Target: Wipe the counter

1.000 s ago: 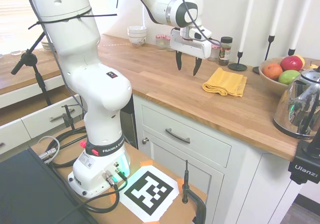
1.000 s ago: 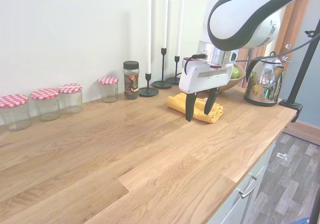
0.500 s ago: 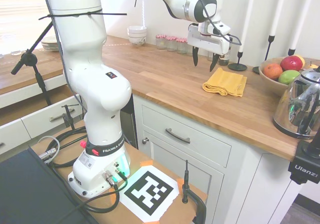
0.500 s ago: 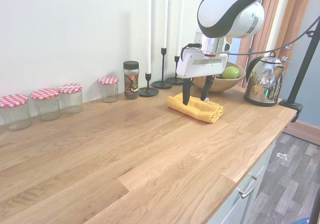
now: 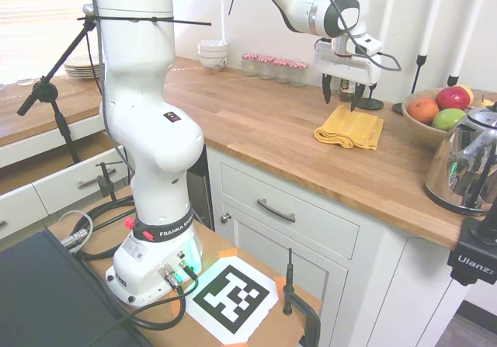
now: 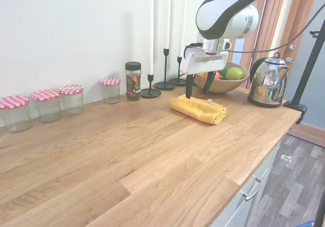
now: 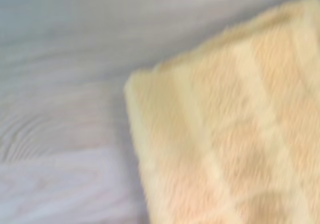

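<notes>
The counter (image 5: 256, 122) is a long brown wooden worktop (image 6: 127, 156) on white cabinets. A folded yellow cloth (image 5: 349, 127) lies on it near the fruit bowl, also seen in the second exterior view (image 6: 199, 110). My gripper (image 5: 339, 97) hangs open and empty a little above the cloth's wall-side edge, fingers pointing down (image 6: 198, 89). The wrist view shows a blurred corner of the cloth (image 7: 230, 124) on the wood (image 7: 60, 108).
Along the wall stand red-checked lidded jars (image 6: 45, 102), a spice jar (image 6: 133, 80) and candlesticks (image 6: 151, 54). A fruit bowl (image 5: 425, 118) and a steel kettle (image 5: 466, 164) sit past the cloth. Stacked white bowls (image 5: 213, 54) stand at the far end.
The gripper has swung from the jar side of the cloth across to above its wall-side edge. It has stayed open; the cloth has not moved.
</notes>
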Robot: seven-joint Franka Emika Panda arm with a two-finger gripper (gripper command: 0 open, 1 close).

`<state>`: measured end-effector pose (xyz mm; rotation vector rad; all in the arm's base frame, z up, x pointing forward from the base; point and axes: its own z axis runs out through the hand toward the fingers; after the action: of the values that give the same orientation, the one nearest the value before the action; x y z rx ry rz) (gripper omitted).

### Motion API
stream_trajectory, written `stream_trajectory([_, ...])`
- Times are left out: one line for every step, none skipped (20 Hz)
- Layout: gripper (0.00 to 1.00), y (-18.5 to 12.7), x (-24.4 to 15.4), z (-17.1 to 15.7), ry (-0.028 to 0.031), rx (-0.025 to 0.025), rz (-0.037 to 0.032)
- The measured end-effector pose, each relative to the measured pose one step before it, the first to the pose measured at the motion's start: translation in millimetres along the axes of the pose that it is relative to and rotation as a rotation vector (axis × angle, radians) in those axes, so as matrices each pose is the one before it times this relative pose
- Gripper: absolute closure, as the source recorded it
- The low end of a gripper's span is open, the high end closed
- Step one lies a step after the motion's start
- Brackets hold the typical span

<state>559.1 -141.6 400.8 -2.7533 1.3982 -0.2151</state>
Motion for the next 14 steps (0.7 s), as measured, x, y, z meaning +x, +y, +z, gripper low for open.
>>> stream_trajectory([0.0, -0.89, 1.54, 1.58, 0.00493, 0.00259, -0.00517])
stream_trajectory([0.0, -0.54, 1.77, 1.92, 0.00702, 0.00344, -0.00434])
stream_trajectory([0.0, 0.11, 1.85, 2.58, 0.00706, 0.00208, -0.00367])
stream_trajectory([0.0, 0.37, 2.08, 3.15, 0.00902, 0.00123, -0.0027])
stream_trajectory([0.0, 0.69, 2.14, 3.87, 0.00885, -0.00129, -0.00235])
stream_trajectory([0.0, 1.17, 2.37, 4.43, 0.00841, -0.00209, -0.00101])
stream_trajectory([0.0, 1.63, 2.45, 4.54, 0.00706, -0.00144, 0.00048])
stream_trajectory([0.0, 1.65, 2.32, 4.12, 0.00547, -0.0004, 0.00082])
stream_trajectory([0.0, 1.57, 2.02, 3.77, 0.00425, -0.00024, 0.00125])
stream_trajectory([0.0, 1.6, 1.67, 3.35, 0.00269, -0.00128, 0.00105])
stream_trajectory([0.0, 1.08, 1.14, 2.38, 0.00203, -0.00068, -0.00083])
stream_trajectory([0.0, 0.38, 0.52, 1.93, 0.00127, -0.00035, -0.00155])
stream_trajectory([0.0, 0.04, 0.07, 1.65, 0.00013, -0.00067, -0.00113])
stream_trajectory([0.0, -0.05, -0.05, 1.65, -0.00024, -0.00079, -0.00045])
